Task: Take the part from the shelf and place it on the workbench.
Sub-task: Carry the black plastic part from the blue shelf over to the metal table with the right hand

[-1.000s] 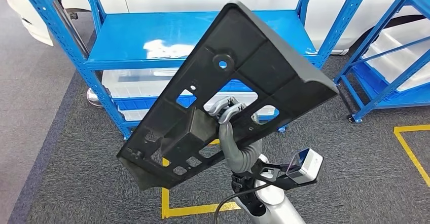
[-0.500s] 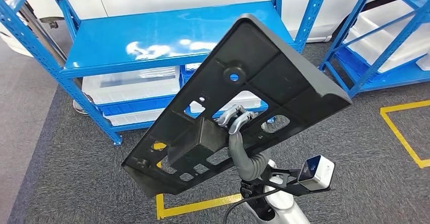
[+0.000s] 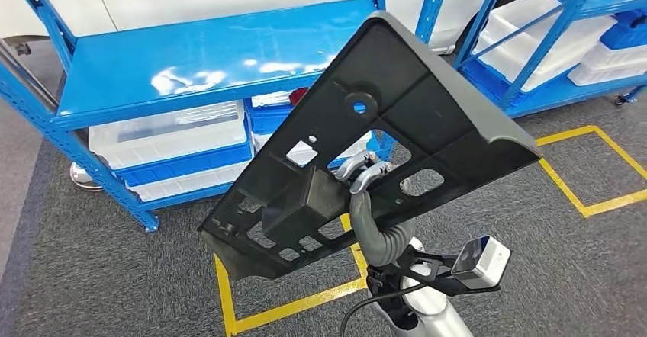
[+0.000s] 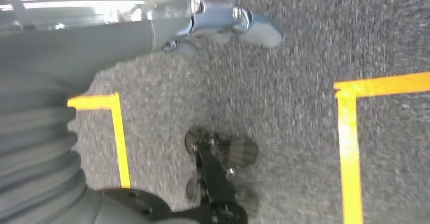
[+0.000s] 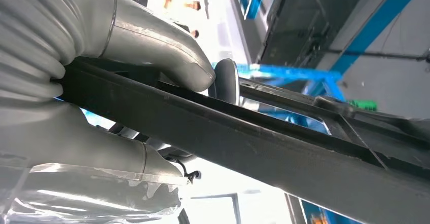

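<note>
A: We start with the part (image 3: 381, 131), a big flat black plastic panel with cut-outs, a round hole and a raised box on its face. It sits tilted up in the air, one long edge high and away from us, the low corner down on the left.

B: And we see the right hand (image 3: 365, 173) clamped on it. Its fingers (image 3: 358, 165) hook through one of the openings near the middle of the panel, just beside the boxy block.

A: From the wrist, we get the same grip: the thick grey thumb (image 5: 157, 46) lies on one face of the part's dark edge (image 5: 263, 143) and the rest of the hand (image 5: 76, 117) presses from the other side, so the panel is pinched between them.

B: The left hand (image 4: 223, 24)?

A: We see it hanging over the grey carpet (image 4: 294, 107), pale fingers pointing out, nothing in it. Whether the fingers are spread or curled we cannot tell; the picture is smeared.

B: Beyond the right hand and the part stands the blue shelf (image 3: 191, 59), its top board bare and shiny, clear bins (image 3: 172, 135) on the lower level.

A: A second blue rack (image 3: 557, 40) stands off to the right of the hand, with white bins. Below the hand, yellow tape lines (image 3: 290, 306) cross the carpet.
</note>
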`<action>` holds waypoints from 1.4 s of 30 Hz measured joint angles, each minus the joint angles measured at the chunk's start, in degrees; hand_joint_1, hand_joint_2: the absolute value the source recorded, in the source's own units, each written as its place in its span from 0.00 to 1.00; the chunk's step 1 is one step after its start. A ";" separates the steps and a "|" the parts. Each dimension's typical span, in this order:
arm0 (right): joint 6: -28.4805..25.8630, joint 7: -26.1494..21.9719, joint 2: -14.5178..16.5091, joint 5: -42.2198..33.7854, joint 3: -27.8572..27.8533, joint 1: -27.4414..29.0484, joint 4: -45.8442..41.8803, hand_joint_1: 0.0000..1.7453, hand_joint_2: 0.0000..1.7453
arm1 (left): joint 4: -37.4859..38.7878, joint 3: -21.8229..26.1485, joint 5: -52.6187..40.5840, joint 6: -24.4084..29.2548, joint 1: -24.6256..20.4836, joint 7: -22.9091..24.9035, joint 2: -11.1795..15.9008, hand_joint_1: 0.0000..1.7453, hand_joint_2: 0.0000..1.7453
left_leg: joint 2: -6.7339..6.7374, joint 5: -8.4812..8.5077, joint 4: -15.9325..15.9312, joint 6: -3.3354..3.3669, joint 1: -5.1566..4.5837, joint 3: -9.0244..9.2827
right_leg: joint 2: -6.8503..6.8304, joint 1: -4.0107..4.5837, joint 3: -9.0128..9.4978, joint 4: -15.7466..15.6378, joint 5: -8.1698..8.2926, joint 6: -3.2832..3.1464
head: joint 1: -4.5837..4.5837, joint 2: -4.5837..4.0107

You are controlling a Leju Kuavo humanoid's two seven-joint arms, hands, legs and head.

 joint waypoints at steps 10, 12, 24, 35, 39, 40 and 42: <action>-0.36 -0.02 -0.83 1.27 -1.66 0.52 -3.45 1.00 1.00 | 0.00 -0.02 -0.38 0.66 -0.06 0.40 -0.07 0.00 1.00 | 5.34 -0.61 0.05 -1.90 -0.54 0.50 | -3.40 0.42 6.27 -11.70 5.26 -1.61 | 0.00 -0.01; -0.43 -0.02 -0.83 1.29 -2.11 0.49 -4.44 1.00 1.00 | 0.00 -0.02 -0.54 0.96 -0.28 0.42 -0.03 0.00 1.00 | 3.98 -1.70 1.17 -2.56 -0.35 0.17 | -2.30 0.17 6.31 -12.12 5.62 -2.32 | -0.01 -0.01; 7.51 -0.03 2.68 -0.14 -8.57 1.67 -12.37 1.00 1.00 | 0.00 0.64 -0.48 1.60 0.19 -0.74 0.75 0.00 1.00 | -5.65 -0.93 1.08 -1.84 -0.03 -0.28 | 5.78 0.04 5.31 -11.13 6.02 -2.03 | -0.01 -0.01; 10.16 -0.03 5.62 -0.26 -12.99 2.94 -15.80 1.00 1.00 | 0.00 1.55 -0.69 2.21 0.05 0.63 1.58 0.00 1.00 | 2.53 -0.51 -0.05 -0.51 0.13 0.30 | -1.37 -0.54 0.06 -0.15 2.07 0.07 | 0.00 -0.01; 8.20 -0.02 6.50 0.47 -12.99 3.36 -16.54 1.00 1.00 | 0.00 1.86 -1.01 2.12 -0.07 1.35 2.32 0.00 1.00 | 4.65 -1.14 -0.01 -1.64 -0.32 0.94 | -4.72 0.41 6.00 -11.37 5.07 -1.36 | -0.01 -0.01; 7.86 -0.02 6.61 0.51 -12.99 3.63 -16.66 1.00 1.00 | 0.00 1.97 -1.11 2.11 -0.14 1.47 2.54 0.00 1.00 | 5.17 -1.23 -0.07 -1.97 -0.41 1.09 | -4.17 0.59 5.93 -11.45 5.08 -1.74 | -0.01 -0.01; 7.54 -0.01 6.70 0.56 -12.98 4.08 -16.85 1.00 1.00 | 0.00 2.10 -1.31 2.06 -0.36 1.69 2.86 0.00 1.00 | 5.10 -1.85 0.24 -2.59 -0.27 1.19 | -2.94 0.36 6.02 -11.84 5.30 -2.46 | -0.01 0.00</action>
